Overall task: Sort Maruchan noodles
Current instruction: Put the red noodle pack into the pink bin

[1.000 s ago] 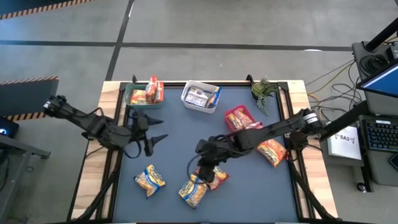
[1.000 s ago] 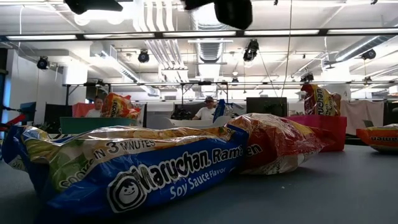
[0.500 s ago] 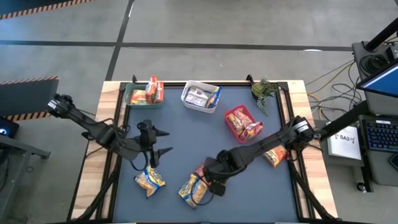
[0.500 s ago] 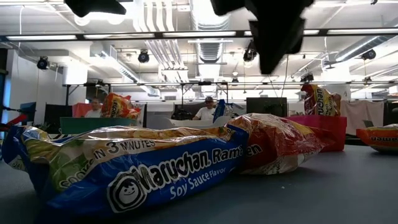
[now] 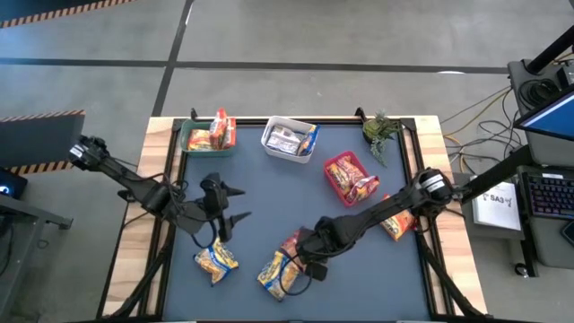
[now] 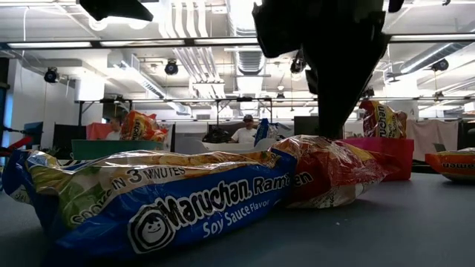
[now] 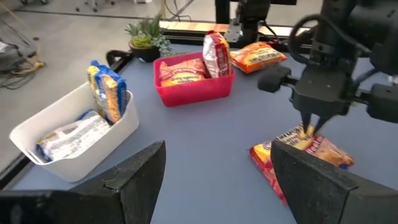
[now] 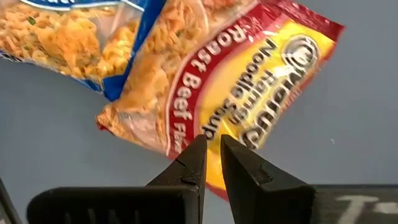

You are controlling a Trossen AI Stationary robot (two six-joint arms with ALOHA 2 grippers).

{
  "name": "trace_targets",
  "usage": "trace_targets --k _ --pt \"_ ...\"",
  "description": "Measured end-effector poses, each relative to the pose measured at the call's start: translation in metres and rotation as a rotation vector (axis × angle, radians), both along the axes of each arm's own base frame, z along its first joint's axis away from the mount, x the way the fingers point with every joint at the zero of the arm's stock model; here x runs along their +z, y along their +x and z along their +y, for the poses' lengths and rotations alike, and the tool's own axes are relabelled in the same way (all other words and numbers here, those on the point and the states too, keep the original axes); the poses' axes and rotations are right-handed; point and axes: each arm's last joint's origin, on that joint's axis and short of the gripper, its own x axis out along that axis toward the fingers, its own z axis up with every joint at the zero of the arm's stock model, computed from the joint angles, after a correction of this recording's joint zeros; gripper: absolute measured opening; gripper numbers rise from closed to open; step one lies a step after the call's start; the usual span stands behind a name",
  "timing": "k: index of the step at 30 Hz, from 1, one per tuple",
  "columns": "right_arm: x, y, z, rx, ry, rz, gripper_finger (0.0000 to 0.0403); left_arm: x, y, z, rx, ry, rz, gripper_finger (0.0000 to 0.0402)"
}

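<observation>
Right gripper hangs low over the red-and-orange crinkly Roast Beef ramen packet near the front middle of the dark blue table mat, its two fingers drawn nearly together with only a thin slit between them, the tips at the packet's edge; whether they pinch the wrapper cannot be told. That packet overlaps a blue-trimmed Soy Sauce ramen packet just beside it. Left gripper hovers with fingers spread wide above the mat, near another orange-yellow packet at the front left. Along the far edge stand a green plastic bin, a white plastic bin and a red plastic bin, each holding packets. One more orange packet lies by the right edge.
</observation>
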Motion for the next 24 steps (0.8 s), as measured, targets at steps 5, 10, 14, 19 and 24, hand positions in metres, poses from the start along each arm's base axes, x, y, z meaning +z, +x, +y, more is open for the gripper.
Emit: trace_targets --k 5,10,14,19,24 --pt "-0.009 0.002 -0.003 -0.006 0.011 -0.034 0.0038 0.0 0.0 0.0 0.012 0.007 -0.004 0.0272" --pt "-0.011 0.008 -0.016 -0.049 -0.143 -0.119 0.0038 0.0 0.0 0.0 0.012 0.008 -0.004 0.0272" --pt "-0.006 0.018 -0.035 -0.11 -0.455 -0.249 0.0038 0.0 0.0 0.001 0.014 0.009 -0.004 0.0272" --pt "0.006 0.02 -0.045 -0.034 -0.418 -0.261 0.0038 -0.003 0.003 -0.001 0.018 0.01 0.009 0.0272" --pt "0.008 0.017 -0.033 0.154 -0.034 -0.191 0.0038 -0.01 0.009 -0.005 0.021 0.021 0.035 0.0272"
